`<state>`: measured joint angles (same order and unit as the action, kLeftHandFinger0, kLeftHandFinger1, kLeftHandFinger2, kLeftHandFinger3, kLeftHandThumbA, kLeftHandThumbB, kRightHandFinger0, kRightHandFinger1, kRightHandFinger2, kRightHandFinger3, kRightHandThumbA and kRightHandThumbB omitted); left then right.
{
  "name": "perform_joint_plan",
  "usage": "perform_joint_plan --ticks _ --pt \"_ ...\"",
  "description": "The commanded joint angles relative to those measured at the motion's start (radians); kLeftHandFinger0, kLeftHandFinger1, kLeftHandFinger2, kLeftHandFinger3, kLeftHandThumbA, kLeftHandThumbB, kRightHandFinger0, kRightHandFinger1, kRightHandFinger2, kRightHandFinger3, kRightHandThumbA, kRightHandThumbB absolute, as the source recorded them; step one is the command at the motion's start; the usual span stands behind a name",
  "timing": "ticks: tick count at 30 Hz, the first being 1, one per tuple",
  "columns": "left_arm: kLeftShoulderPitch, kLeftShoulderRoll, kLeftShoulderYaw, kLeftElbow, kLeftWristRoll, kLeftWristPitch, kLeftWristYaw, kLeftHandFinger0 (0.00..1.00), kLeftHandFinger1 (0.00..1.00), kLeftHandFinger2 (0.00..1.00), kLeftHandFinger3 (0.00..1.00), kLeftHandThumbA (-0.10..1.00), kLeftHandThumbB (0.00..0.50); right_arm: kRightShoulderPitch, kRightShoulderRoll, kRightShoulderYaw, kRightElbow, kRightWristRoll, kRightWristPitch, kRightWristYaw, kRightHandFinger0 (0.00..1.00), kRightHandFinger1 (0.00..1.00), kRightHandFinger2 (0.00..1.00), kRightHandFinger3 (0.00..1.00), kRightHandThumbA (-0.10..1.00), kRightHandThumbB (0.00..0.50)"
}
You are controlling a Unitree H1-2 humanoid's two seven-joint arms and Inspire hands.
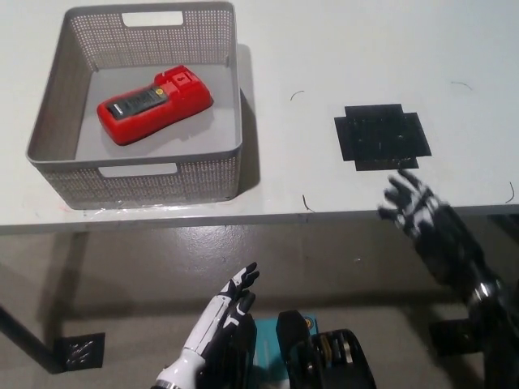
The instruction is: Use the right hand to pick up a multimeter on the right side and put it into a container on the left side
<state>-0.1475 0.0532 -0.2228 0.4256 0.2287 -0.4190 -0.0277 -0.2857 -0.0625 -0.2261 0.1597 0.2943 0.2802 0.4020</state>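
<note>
While the black right hand (423, 215) hangs at the table's front edge with fingers spread wide and nothing in them, a black cross-shaped mark (382, 136) lies on the white table (340, 49) at its 11 o'clock, bare; well off at its 10 o'clock sits the grey mesh basket (138, 182), the red multimeter (154, 103) lying flat inside, slanted; the white left hand (223, 312) rests low at 5 o'clock of the basket, fingers loosely apart, empty.
</note>
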Motion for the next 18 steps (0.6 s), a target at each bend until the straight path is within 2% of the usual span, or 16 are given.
perform_joint_plan --ticks 1,7,12,18 --pt "-0.009 -0.002 0.011 -0.007 -0.006 -0.051 0.024 1.00 1.00 1.00 1.00 1.00 0.465 0.325 0.048 0.175 -0.704 -0.164 -0.483 0.072 1.00 1.00 1.00 1.00 1.00 0.440" --pt "0.004 -0.002 0.015 -0.012 -0.008 -0.051 0.022 1.00 1.00 1.00 1.00 1.00 0.474 0.416 0.048 0.244 -0.605 -0.209 -0.603 0.071 1.00 1.00 1.00 1.00 1.00 0.352" --pt "0.006 0.000 0.006 -0.012 -0.006 -0.051 0.025 1.00 1.00 1.00 1.00 1.00 0.474 0.435 0.021 0.257 -0.418 -0.283 -0.668 0.022 1.00 1.00 1.00 1.00 1.00 0.397" --pt "0.035 -0.008 0.008 -0.026 -0.012 -0.051 0.026 1.00 1.00 1.00 1.00 1.00 0.476 0.430 -0.001 0.276 -0.200 -0.388 -0.698 -0.066 1.00 1.00 1.00 1.00 1.00 0.400"
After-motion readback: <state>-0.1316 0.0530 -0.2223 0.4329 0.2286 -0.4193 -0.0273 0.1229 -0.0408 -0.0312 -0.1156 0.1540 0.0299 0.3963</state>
